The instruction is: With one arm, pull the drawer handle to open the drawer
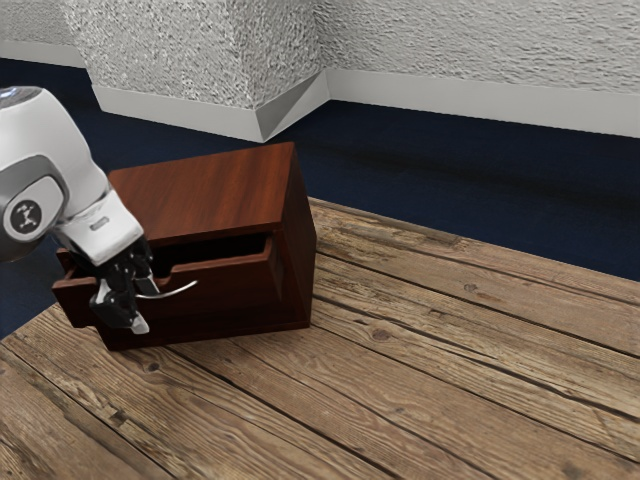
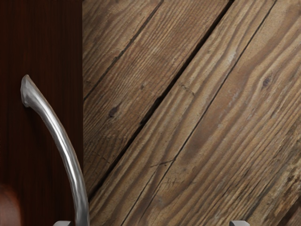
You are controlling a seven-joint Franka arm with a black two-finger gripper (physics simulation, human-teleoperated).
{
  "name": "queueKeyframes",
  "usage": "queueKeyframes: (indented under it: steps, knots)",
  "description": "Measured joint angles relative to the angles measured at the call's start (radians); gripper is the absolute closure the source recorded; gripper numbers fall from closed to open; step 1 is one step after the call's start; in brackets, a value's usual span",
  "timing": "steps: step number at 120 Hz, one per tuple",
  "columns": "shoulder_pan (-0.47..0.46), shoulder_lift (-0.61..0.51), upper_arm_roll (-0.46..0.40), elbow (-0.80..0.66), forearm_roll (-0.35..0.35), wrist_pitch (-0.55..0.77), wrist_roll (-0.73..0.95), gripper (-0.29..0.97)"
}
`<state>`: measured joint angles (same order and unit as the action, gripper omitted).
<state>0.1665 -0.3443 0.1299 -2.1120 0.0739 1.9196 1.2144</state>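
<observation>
A dark reddish wooden cabinet (image 1: 210,190) stands on the plank table (image 1: 450,350). Its drawer (image 1: 235,285) sticks out a little from the cabinet front, with a dark gap above it. A curved silver handle (image 1: 175,289) is mounted on the drawer front. My black gripper (image 1: 128,300) hangs at the handle's end toward the exterior view's left. In the wrist view the handle (image 2: 61,141) arcs over the dark drawer front (image 2: 37,47) and runs down just inside one fingertip (image 2: 63,222). The other fingertip (image 2: 239,222) stands far off over the planks, so the gripper is open.
The table's weathered planks (image 2: 188,117) stretch toward the exterior view's right and front. Behind the table lie a dark blue floor (image 1: 480,170) and a white textured wall with a jutting pillar (image 1: 200,60).
</observation>
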Motion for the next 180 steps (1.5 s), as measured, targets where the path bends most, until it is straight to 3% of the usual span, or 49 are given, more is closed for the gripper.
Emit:
queueKeyframes:
  steps: [140,160,180]
  knots:
    - [0.098,-0.307,-0.17,-0.257,-0.097,-0.014,-0.056,0.3]
    - [0.116,-0.347,-0.22,-0.248,-0.103,-0.023,-0.059,0.29]
    - [0.115,-0.343,-0.271,-0.138,-0.104,-0.054,-0.061,0.2]
